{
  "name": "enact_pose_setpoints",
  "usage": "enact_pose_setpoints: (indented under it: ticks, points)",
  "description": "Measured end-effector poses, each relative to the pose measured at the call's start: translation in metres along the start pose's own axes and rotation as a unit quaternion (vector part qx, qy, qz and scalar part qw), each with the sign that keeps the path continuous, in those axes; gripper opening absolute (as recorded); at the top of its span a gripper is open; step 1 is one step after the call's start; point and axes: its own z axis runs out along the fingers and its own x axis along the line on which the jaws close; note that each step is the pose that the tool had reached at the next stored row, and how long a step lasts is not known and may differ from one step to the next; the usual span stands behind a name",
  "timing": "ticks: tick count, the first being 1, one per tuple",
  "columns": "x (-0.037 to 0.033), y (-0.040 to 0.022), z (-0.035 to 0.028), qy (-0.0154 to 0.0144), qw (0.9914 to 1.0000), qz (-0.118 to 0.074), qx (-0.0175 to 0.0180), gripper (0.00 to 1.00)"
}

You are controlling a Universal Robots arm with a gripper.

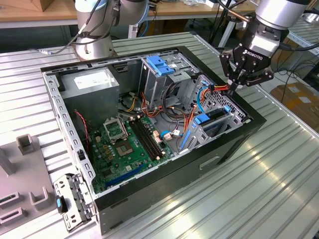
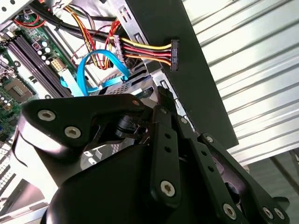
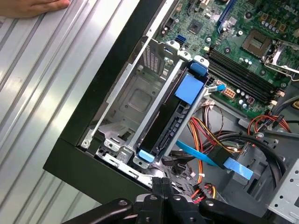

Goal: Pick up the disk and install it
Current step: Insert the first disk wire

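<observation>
Ribbed aluminium slats form the table (image 1: pixel 279 164), glossy and striped with reflections. On it lies an open black steel computer case (image 1: pixel 164 191) with its perforated grey frame exposed. Toward the exterior view's upper right, the matte black gripper (image 1: pixel 234 85) hangs over the case's rim beside the drive cage (image 1: pixel 199 134). Its two slim fingers are drawn together to a point, with nothing held between them.

In the first wrist view the disk (image 3: pixel 163 126), a flat dark-grey slab, stands on edge in a slot of the folded sheet-metal cage. Small bright blue plastic tabs mark both its ends, and the light-blue square latch (image 3: pixel 190 88) sits just beside it. The neighbouring bay of the cage shows bare stamped metal.

In the second wrist view a bundle of yellow, red and black wires ends in a black connector (image 2: pixel 174 55) lying against the black case wall. The green motherboard (image 1: pixel 124 149) covers the floor of the case. A person's hand (image 3: pixel 32 5) rests on the slats.
</observation>
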Motion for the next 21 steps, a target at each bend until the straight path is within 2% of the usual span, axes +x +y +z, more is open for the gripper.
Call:
enact_pose_setpoints:
  ticks: [2,4,6,8,10,11,14,16,17,18,19,20,21]
  points:
    - [-0.0016,-0.0045,-0.0001,0.0001,0.99995,-0.010,0.0002,0.11]
    - [-0.0017,-0.0048,-0.0001,0.0002,0.99972,-0.024,0.0005,0.11]
    - [-0.0017,-0.0049,-0.0001,0.0002,0.99908,-0.043,0.0009,0.11]
    - [-0.0016,-0.0052,-0.0002,0.0004,0.99774,-0.067,0.0014,0.24]
    - [-0.0006,-0.0070,-0.0001,0.0005,0.99600,-0.089,0.0019,0.25]
    - [0.0001,-0.0086,-0.0001,0.0006,0.99509,-0.099,0.0021,0.31]
    - [0.0012,-0.0137,0.0000,0.0005,0.99375,-0.112,0.0025,0.31]
    - [0.0011,-0.0150,-0.0001,0.0006,0.99288,-0.119,0.0026,0.31]
    - [0.0011,-0.0151,-0.0001,0.0007,0.99223,-0.124,0.0027,0.31]
    - [0.0011,-0.0155,-0.0001,0.0003,0.99062,-0.137,0.0033,0.31]
    - [0.0010,-0.0156,-0.0001,0.0000,0.98983,-0.142,0.0036,0.31]
    - [0.0010,-0.0158,0.0000,-0.0001,0.98808,-0.154,0.0040,0.31]
    - [-0.0004,-0.0175,0.0006,-0.0001,0.98672,-0.162,0.0042,0.31]
